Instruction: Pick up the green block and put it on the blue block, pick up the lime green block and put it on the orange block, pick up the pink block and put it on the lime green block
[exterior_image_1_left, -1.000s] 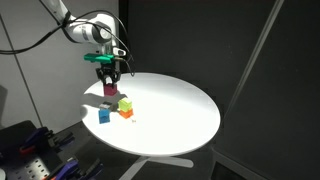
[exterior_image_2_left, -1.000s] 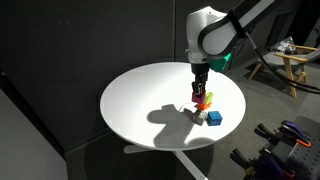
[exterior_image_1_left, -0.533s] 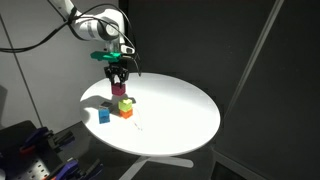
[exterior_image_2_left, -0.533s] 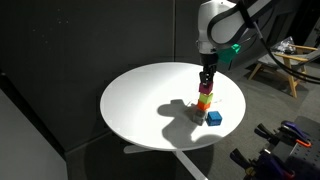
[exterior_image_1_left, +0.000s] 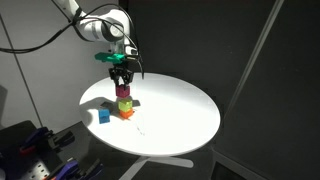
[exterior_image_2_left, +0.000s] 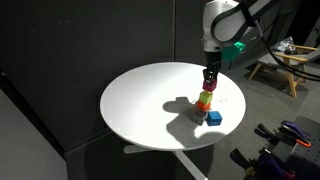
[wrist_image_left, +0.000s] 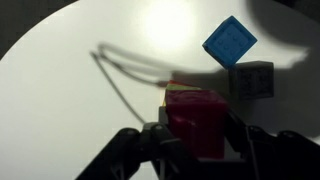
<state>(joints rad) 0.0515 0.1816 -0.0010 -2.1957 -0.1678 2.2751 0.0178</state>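
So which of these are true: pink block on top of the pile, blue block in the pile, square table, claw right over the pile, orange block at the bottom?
1. The pink block is the top one. False: the gripper still holds it above the lime green block.
2. The blue block is part of the pile. False: it sits on the table beside it.
3. The table is square. False: it is round and white.
4. The gripper is directly over the pile. True: in the wrist view its fingers are on either side of the pink block.
5. The orange block is at the bottom. True: it is under the lime green block.
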